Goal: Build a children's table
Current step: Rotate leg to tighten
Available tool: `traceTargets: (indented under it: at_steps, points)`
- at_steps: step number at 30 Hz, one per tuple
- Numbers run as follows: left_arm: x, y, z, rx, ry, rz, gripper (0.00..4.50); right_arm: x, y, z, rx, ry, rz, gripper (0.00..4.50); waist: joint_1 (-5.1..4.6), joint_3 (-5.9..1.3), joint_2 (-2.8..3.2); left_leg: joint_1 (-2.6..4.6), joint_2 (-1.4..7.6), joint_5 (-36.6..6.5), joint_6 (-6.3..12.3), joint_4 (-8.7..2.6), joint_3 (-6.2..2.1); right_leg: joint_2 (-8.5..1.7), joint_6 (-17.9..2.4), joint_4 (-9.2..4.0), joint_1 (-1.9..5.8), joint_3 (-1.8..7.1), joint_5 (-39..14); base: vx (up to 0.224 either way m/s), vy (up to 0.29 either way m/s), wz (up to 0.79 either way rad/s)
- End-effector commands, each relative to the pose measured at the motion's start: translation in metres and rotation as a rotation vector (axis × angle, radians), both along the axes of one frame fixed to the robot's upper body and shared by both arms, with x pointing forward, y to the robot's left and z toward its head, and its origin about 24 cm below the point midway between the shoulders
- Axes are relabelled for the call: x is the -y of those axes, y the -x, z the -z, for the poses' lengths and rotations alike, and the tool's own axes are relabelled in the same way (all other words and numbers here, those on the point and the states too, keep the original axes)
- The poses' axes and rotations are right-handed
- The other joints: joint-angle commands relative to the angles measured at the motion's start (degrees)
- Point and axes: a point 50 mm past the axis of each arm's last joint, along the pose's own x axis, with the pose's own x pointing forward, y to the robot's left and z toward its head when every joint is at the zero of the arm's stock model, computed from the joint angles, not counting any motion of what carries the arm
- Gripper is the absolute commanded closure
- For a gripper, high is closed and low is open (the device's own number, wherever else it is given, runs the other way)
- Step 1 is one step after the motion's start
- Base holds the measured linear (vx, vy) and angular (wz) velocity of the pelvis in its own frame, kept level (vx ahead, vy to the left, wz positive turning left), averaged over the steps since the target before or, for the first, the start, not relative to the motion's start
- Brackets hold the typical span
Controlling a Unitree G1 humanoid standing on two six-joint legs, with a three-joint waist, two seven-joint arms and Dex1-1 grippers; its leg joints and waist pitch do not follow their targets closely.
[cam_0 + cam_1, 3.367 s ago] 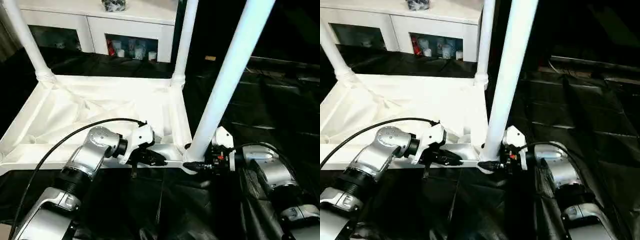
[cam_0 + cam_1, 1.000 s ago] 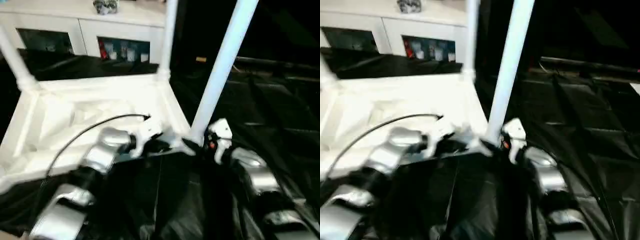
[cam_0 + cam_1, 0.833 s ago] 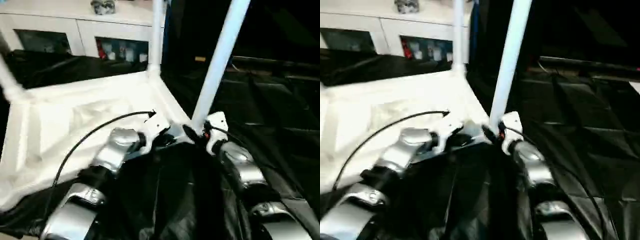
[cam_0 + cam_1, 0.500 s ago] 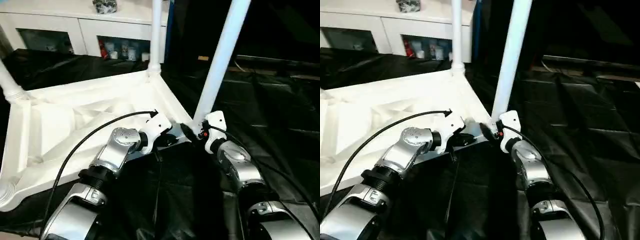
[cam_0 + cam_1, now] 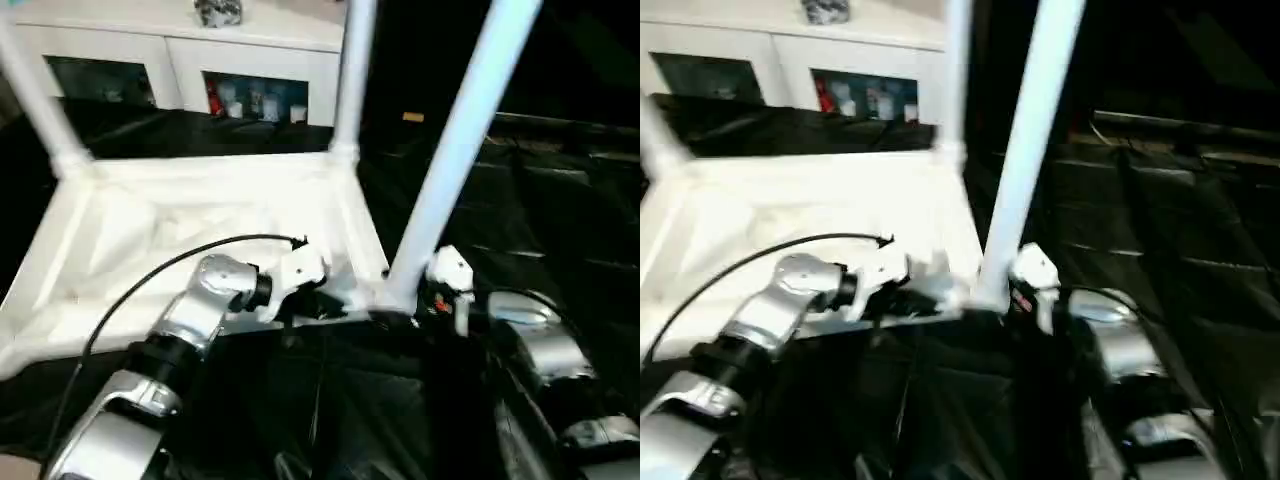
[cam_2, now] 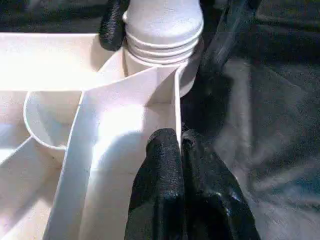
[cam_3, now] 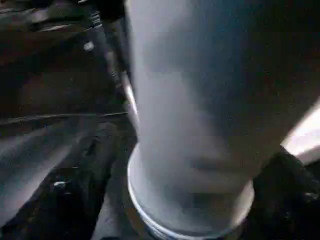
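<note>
A thick white leg (image 7: 200, 115) stands right before my claw, its ringed foot low in a socket. One dark finger (image 7: 285, 195) sits beside it. Black sheeting (image 7: 45, 100) lies behind

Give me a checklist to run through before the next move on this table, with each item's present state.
1. Left gripper clamped on the table top rim: ok.
2. Near right leg seated in its corner socket: ok, its collar sits on the socket.
3. Right gripper holding that leg's base: not yet.
4. Far left leg and far right leg upright in their sockets: ok.
5. Fourth leg fitted at the near left corner: cannot tell.
</note>
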Motion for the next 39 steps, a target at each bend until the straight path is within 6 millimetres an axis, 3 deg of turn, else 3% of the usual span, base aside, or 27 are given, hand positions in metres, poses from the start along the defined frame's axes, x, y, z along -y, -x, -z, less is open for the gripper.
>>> traceTargets:
  at_steps: [1,7,15,17,19,20,23,24,25,29,32,35,39]
  points:
    - [0.015,-0.002,-0.016,0.063,0.025,0.081,4.5,-0.013,0.012,0.012,-0.085,0.029,-0.128,1.03,0.07,-3.01,-0.3,0.46,4.18,-10.2,4.38,-4.02,-1.66,-5.96,-13.0,-4.51,2.23,3.37,-11.8,0.0,0.0,0.0]
    - [0.008,-0.004,-0.018,0.063,0.015,0.088,4.5,-0.017,0.016,0.013,-0.111,0.034,-0.168,1.59,0.25,-3.23,-0.1,0.41,4.14,-8.9,4.15,-3.94,-1.66,-5.92,-13.8,-4.07,2.26,3.33,-8.2,0.0,0.0,0.0]
    - [0.015,-0.008,-0.015,0.083,0.031,0.006,4.5,-0.027,0.017,0.02,-0.123,-0.042,-0.063,1.78,0.24,-3.02,0.13,0.56,4.17,-11.3,2.85,-4.25,-1.81,-5.97,-13.4,-4.48,2.17,3.33,-10.9,0.0,0.0,0.0]
    - [0.022,-0.011,-0.014,0.09,0.04,-0.064,4.5,-0.03,0.011,0.023,-0.111,-0.065,0.075,1.78,0.01,-2.72,0.01,1.06,4.12,-14.0,1.62,-4.46,-1.91,-6.22,-12.5,-5.19,1.7,3.46,-16.6,0.0,0.0,0.0]
    - [0.024,-0.012,-0.014,0.091,0.046,-0.087,4.5,-0.031,0.009,0.025,-0.107,-0.069,0.132,1.78,-0.13,-2.62,-0.14,0.92,4.0,-15.1,1.06,-4.62,-2.13,-6.34,-10.8,-5.67,1.81,3.47,-21.2,0.0,0.0,0.0]
    - [0.033,-0.015,-0.014,0.103,0.056,-0.146,4.5,-0.034,0.001,0.033,-0.093,-0.047,0.296,1.78,-0.32,-2.55,-0.19,1.05,4.07,-15.5,0.41,-4.78,-2.26,-6.36,-10.3,-5.76,1.55,3.5,-22.5,0.0,0.0,0.0]
    - [0.045,-0.018,-0.011,0.119,0.058,-0.208,4.5,-0.041,-0.008,0.041,-0.092,-0.027,0.468,1.78,-1.17,-2.55,-0.09,0.76,3.93,-16.8,-0.81,-5.02,-2.66,-6.41,-9.3,-5.94,1.64,3.3,-24.3,0.0,0.0,0.0]
    - [0.05,-0.018,-0.01,0.125,0.055,-0.229,4.5,-0.045,-0.01,0.043,-0.094,-0.027,0.512,1.78,-1.34,-2.59,0.23,0.84,3.96,-16.9,-1.1,-5.02,-2.64,-6.43,-9.4,-5.92,1.51,3.4,-24.1,0.0,0.0,0.0]
    - [0.055,-0.018,-0.008,0.131,0.05,-0.247,4.5,-0.051,-0.012,0.044,-0.092,-0.024,0.562,1.78,-1.52,-2.6,0.04,0.82,3.87,-17.2,-1.13,-4.97,-2.67,-6.41,-9.3,-6.02,1.59,3.37,-23.8,0.0,0.0,0.0]
    - [0.066,-0.018,-0.006,0.146,0.038,-0.268,4.5,-0.072,-0.021,0.04,-0.051,-0.033,0.638,1.79,-1.71,-2.73,0.48,0.81,3.75,-17.1,-0.79,-4.93,-2.53,-6.23,-9.8,-5.9,1.47,3.56,-21.0,0.0,0.0,0.0]
    - [0.067,-0.017,-0.006,0.154,0.034,-0.266,4.5,-0.079,-0.023,0.037,-0.035,-0.038,0.632,1.08,-1.76,-2.73,0.5,0.82,3.71,-16.8,-0.34,-4.85,-2.36,-6.08,-9.9,-5.86,1.44,3.59,-19.5,0.0,0.0,0.0]
    - [0.065,-0.018,-0.007,0.165,0.029,-0.247,4.5,-0.082,-0.025,0.034,-0.033,-0.048,0.61,0.82,-1.71,-2.97,0.72,0.64,3.75,-15.1,0.42,-4.75,-2.19,-5.98,-11.0,-5.37,1.71,3.65,-15.1,0.0,0.0,0.0]
    - [0.055,-0.015,-0.008,0.161,0.029,-0.186,4.5,-0.072,-0.024,0.029,0.006,-0.033,0.53,0.54,-1.64,-3.18,0.49,0.3,3.83,-13.0,1.47,-4.68,-2.17,-6.01,-11.5,-4.83,2.12,3.62,-11.4,0.0,0.0,0.0]
